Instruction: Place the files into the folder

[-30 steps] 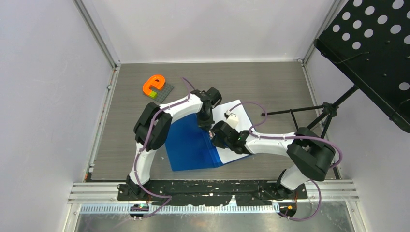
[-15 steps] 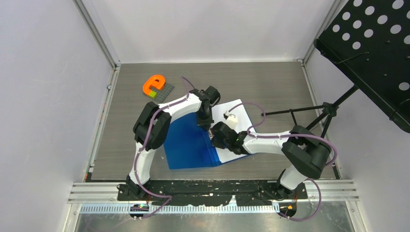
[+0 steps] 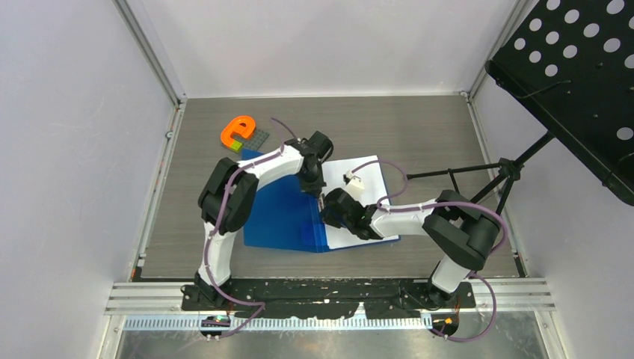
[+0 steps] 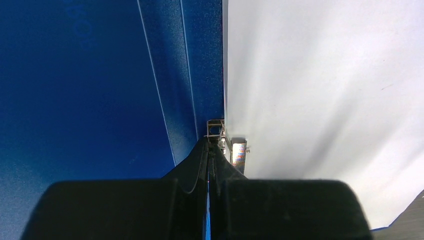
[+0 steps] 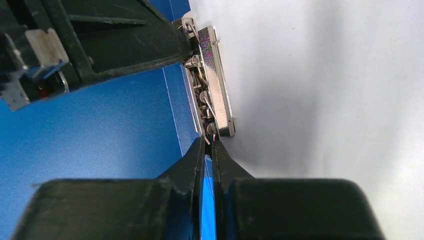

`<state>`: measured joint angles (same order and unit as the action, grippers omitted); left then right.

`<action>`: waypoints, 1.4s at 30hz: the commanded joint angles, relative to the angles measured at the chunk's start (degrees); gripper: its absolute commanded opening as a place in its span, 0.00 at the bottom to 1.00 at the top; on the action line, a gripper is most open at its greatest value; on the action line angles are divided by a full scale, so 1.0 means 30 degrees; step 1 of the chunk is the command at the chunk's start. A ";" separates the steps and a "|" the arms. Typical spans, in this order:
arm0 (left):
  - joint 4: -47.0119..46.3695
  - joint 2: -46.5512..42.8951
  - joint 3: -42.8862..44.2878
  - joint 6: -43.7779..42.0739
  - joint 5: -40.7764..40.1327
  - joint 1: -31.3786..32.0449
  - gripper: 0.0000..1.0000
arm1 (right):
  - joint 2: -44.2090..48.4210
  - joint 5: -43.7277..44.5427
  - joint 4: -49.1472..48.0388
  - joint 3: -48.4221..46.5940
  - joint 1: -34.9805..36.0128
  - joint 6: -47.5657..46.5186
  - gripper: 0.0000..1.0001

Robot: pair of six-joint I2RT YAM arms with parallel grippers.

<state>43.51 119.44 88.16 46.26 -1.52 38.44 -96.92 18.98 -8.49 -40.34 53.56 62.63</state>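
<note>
The blue folder (image 3: 277,217) lies open on the table, and the white files (image 3: 334,170) rest on its right half. In the wrist views the files (image 4: 325,90) fill the right side beside the blue cover (image 4: 75,100). A metal clip (image 5: 217,75) runs along the spine. My left gripper (image 4: 212,142) is shut, its tips against the far end of the clip (image 4: 239,155). My right gripper (image 5: 209,142) faces it from the near end, shut on the tip of the clip's wire lever (image 5: 208,112). In the top view the left gripper (image 3: 318,191) and right gripper (image 3: 327,213) meet over the spine.
An orange letter e (image 3: 239,133) sits on a grey baseplate (image 3: 256,142) at the back left. A black perforated music stand (image 3: 576,75) hangs over the right side, with its tripod legs (image 3: 508,168) reaching onto the table. Walls enclose the table on three sides.
The folder with the files has slid left and turned a little on the table. Both grippers moved left with it and stayed shut at the spine.
</note>
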 commanded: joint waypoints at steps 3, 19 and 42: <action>0.0325 -0.0002 -0.3234 0.1117 0.1889 0.0207 0.00 | -0.1648 0.1780 0.8196 0.0399 -0.0265 -0.1356 0.05; -0.0176 -0.0866 -0.3925 0.1546 0.2529 0.0234 0.00 | -0.0688 0.1715 0.8722 -0.1893 0.0276 -0.2947 0.12; 0.1203 -0.0270 -0.2343 0.0522 0.1355 0.0050 0.00 | 0.2520 0.1669 0.9446 -0.2209 0.0454 -0.3723 0.26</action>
<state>38.89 115.63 81.41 50.72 5.19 38.30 -90.02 20.71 11.57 -48.10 55.07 53.78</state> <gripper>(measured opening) 0.004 0.262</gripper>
